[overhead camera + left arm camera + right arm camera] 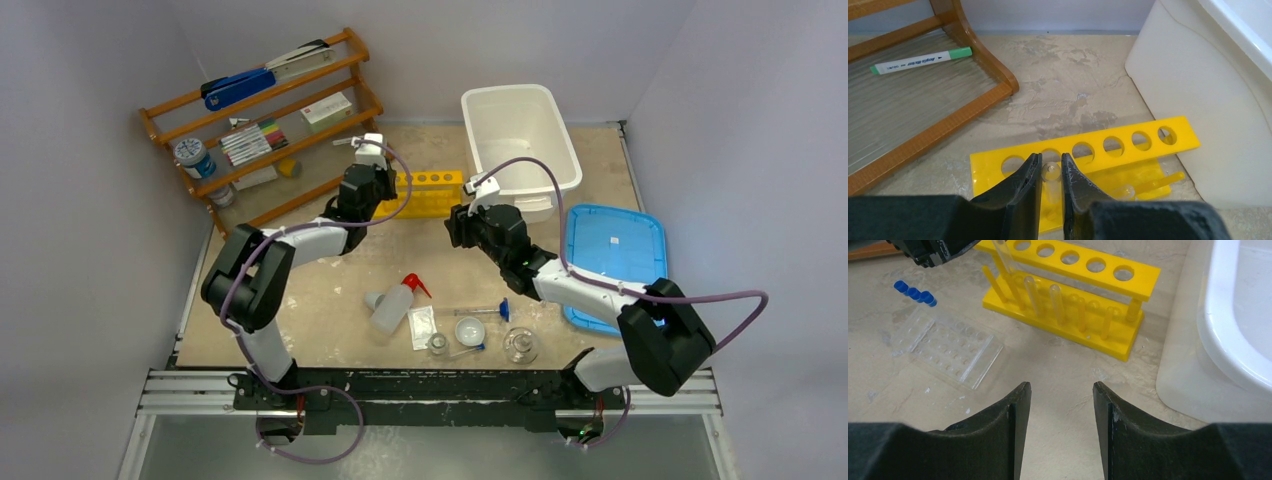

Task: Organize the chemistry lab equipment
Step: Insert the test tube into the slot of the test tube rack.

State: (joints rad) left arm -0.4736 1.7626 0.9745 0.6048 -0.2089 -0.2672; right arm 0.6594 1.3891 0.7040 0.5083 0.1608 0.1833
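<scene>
A yellow six-hole rack (432, 192) (1088, 150) (1068, 285) stands to the left of the white tub. My left gripper (384, 198) (1051, 159) hangs over the rack's left end, shut on a clear tube (1051, 176) (1002, 257) that points down at the second hole. Other clear tubes (1055, 301) stand in the rack. My right gripper (457, 228) (1061, 387) is open and holds nothing, low over bare table in front of the rack. A clear tube tray (948, 347) with blue-capped tubes (915, 294) lies left of the rack. The squeeze bottle (393, 305), glass flasks (519, 345) and a dish (470, 330) sit near the front edge.
The white tub (520, 140) (1208, 100) (1243, 315) stands close to the right of the rack. A blue lid (615, 260) lies to the right. The wooden shelf (260, 110) (923, 130) with a green marker (920, 60) fills the back left.
</scene>
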